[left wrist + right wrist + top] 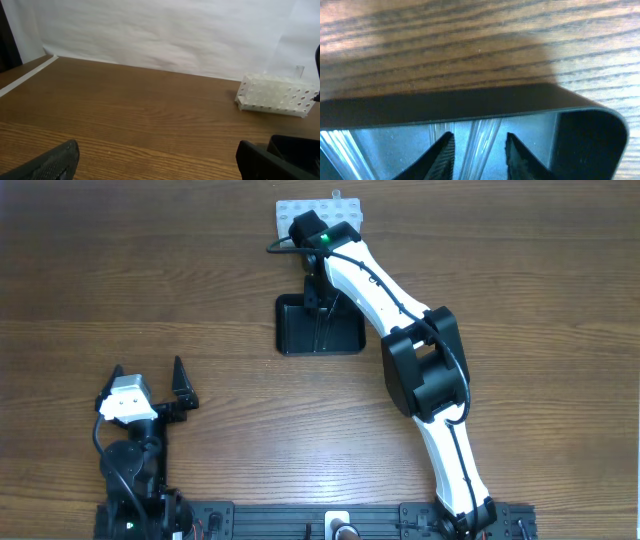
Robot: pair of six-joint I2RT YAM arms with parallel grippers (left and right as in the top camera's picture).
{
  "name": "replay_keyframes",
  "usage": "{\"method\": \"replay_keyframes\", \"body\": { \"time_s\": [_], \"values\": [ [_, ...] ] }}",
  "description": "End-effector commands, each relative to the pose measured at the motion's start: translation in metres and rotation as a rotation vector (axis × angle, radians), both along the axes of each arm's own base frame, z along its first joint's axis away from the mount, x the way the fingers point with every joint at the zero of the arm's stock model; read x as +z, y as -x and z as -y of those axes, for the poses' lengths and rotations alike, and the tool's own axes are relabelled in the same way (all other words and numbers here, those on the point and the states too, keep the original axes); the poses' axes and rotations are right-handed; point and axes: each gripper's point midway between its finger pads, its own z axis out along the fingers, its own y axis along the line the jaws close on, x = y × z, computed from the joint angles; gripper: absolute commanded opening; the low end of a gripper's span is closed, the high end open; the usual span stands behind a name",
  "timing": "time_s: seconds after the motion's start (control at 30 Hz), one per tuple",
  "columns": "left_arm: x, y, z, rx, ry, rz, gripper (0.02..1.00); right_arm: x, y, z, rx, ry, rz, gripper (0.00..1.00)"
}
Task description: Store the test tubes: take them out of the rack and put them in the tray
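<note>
The left arm (133, 455) sits folded close to its base, its wrist low and level. The left gripper (160, 165) is spread wide, fingers (55, 162) far apart. The right arm (420, 370) stretches far up and across toward the middle, elbow bent, wrist tipped straight down. The right gripper (479, 137) seems parted, a gap showing between its fingers (442, 155).

One white rack (353, 210) stands at the far side of the one wooden table (520, 270), with one tube (300, 70) upright in it. One black tray (295, 332) lies nearer. At least two clear tubes (479, 145) lie in it; the full number cannot be told. There are two arms, the left arm (135, 455) and the right arm (420, 370), and two grippers, the left gripper (148, 372) and the right gripper (478, 137).
</note>
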Motion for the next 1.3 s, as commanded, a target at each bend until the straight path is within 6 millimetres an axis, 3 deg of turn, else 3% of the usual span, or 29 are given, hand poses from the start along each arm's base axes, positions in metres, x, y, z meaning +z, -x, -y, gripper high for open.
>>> {"method": "replay_keyframes", "body": {
  "time_s": [0.03,0.17,0.3,0.5,0.57,0.67,0.83,1.03,1.3],
  "values": [
    [0.0,0.0,-0.001,0.003,-0.011,0.003,0.996,0.043,-0.01,-0.007,-0.002,-0.066,0.072,0.457],
    [0.0,0.0,-0.001,0.003,-0.011,0.003,0.998,0.1,-0.024,-0.003,-0.015,-0.109,0.211,0.566],
    [0.0,0.0,-0.001,0.003,-0.011,0.003,0.998,0.146,-0.051,0.018,-0.051,-0.077,0.397,0.579],
    [0.0,0.0,-0.001,0.003,-0.011,0.003,0.998,0.18,-0.108,0.041,-0.016,0.007,0.655,0.638],
    [0.0,0.0,-0.001,0.003,-0.011,0.003,0.996,0.183,-0.123,0.044,-0.007,0.012,0.705,0.649],
    [0.0,0.0,-0.001,0.003,-0.011,0.003,0.996,0.178,-0.145,0.049,-0.007,0.012,0.757,0.744],
    [0.0,0.0,-0.001,0.003,-0.011,0.003,0.998,0.155,-0.172,0.048,-0.006,0.013,0.799,0.893],
    [0.0,0.0,-0.001,0.003,-0.011,0.003,0.998,0.126,-0.188,0.032,0.122,0.06,0.821,0.888],
    [0.0,0.0,-0.001,0.003,-0.011,0.003,0.993,0.106,-0.197,0.011,0.261,0.108,0.845,0.882]
  ]
}}
